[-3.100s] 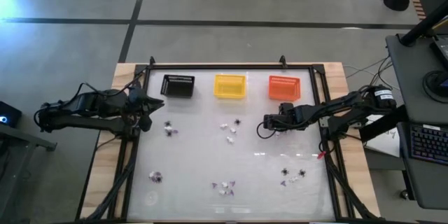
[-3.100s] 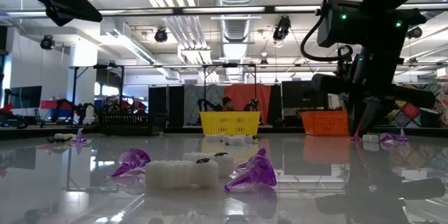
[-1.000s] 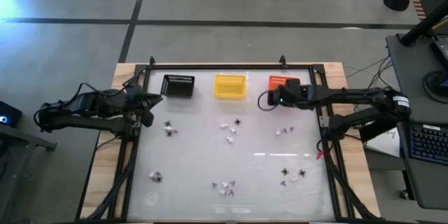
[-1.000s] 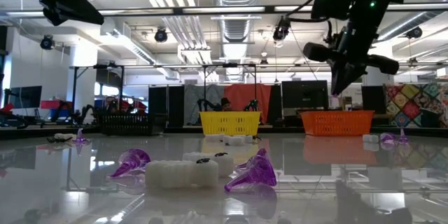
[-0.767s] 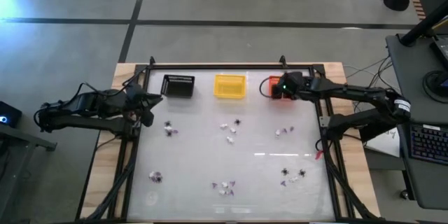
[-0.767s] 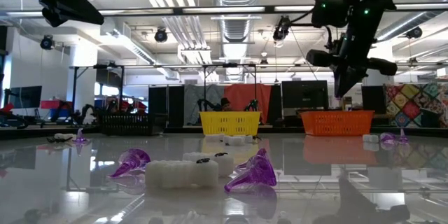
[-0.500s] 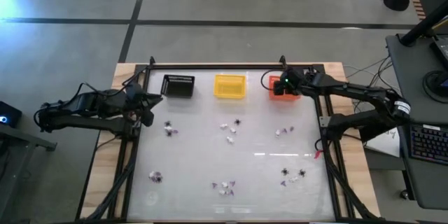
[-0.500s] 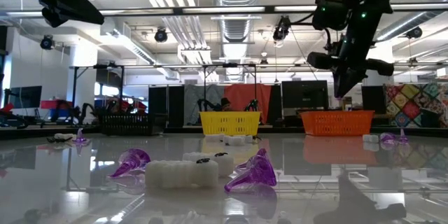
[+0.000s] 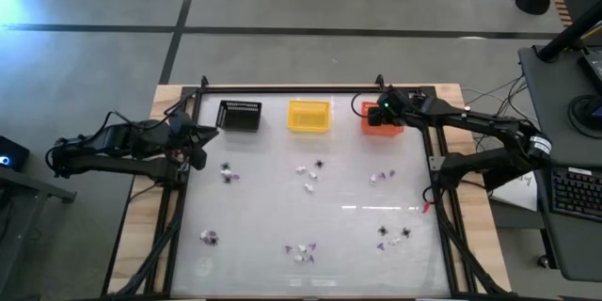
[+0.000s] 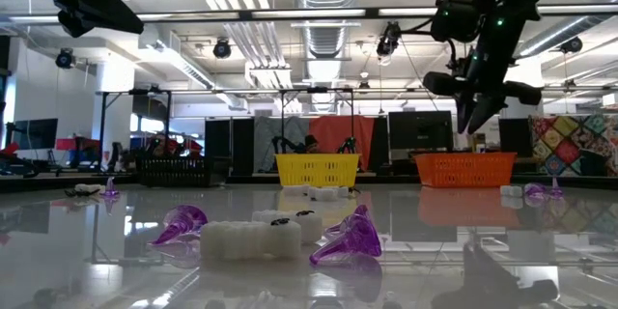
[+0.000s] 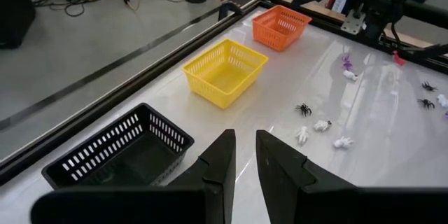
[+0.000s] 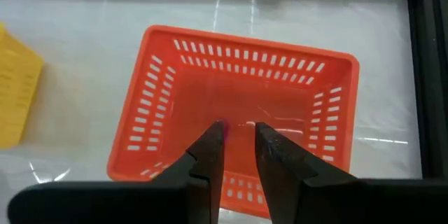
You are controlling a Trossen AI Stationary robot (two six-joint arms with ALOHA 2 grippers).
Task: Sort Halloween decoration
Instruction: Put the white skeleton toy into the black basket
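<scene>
Your right tool hangs over the orange basket at about 1 o'clock on the counter. Its fingers are a little apart, with a tiny purple bit at one tip, so this looks like the drop step. Next, lift up and go for more trinkets near 3 o'clock. The middle is open, but mind the basket walls and back rail. Your left tool waits at 10 o'clock near the black basket, fingers slightly apart, holding nothing.

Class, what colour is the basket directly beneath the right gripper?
Orange. The right gripper hangs over the orange basket; clearest in the right wrist view.
</scene>
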